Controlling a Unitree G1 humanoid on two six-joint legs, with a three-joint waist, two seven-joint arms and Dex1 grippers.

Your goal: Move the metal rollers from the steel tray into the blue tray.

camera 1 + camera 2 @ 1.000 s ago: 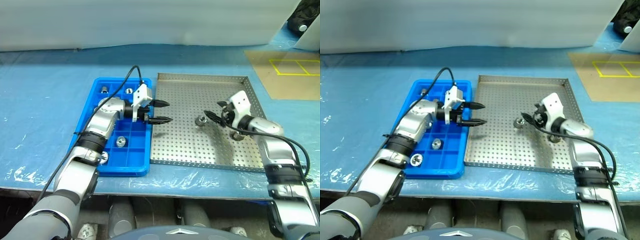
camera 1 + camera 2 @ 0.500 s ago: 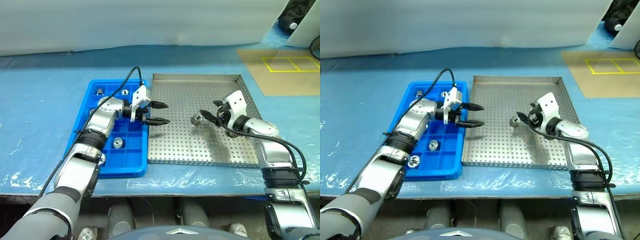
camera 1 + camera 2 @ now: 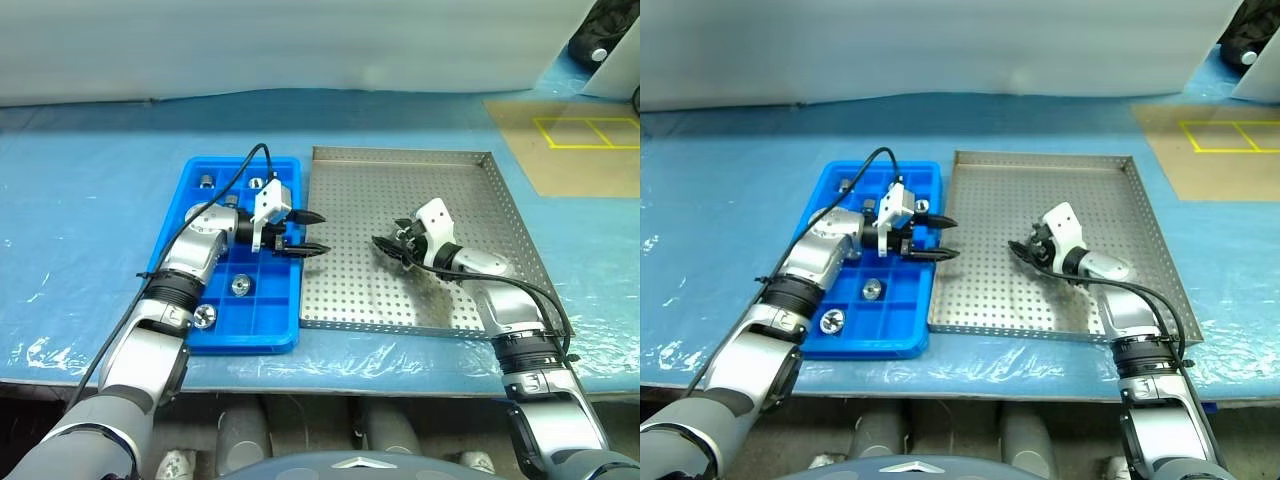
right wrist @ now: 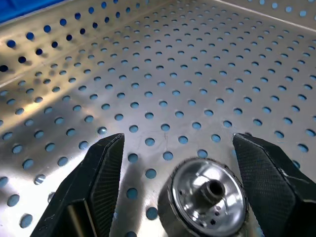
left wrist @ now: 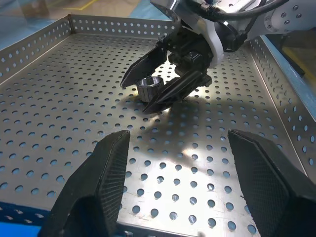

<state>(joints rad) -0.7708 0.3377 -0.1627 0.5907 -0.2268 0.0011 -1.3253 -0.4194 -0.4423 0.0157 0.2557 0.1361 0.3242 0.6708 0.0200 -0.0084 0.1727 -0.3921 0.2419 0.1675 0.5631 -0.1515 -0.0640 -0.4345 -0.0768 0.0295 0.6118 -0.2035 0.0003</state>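
Nearest the front edge of the blue-covered tabletop [image 3: 80, 220], the blue tray [image 3: 280, 330] lies on the robot's left with the steel tray [image 3: 450, 180] just beside it on the right, long sides nearly touching. Two metal rollers sit in near compartments of the blue tray, one at the front left [image 3: 204, 316] and one a row further in [image 3: 240, 285]. A little further back, the left hand [image 3: 307, 233] reaches across the blue tray's right rim, fingers parted and gripping nothing, tips just over the steel tray's left edge. Level with it, near the middle of the steel tray, the right hand [image 3: 385, 246] is lowered to the perforated floor; its fingers stand apart on either side of one roller [image 5: 149, 88], not closed on it. That roller rests upright on the floor, hollow end up. Furthest back, two more rollers [image 3: 207, 181] [image 3: 256, 184] occupy the blue tray's far compartments.
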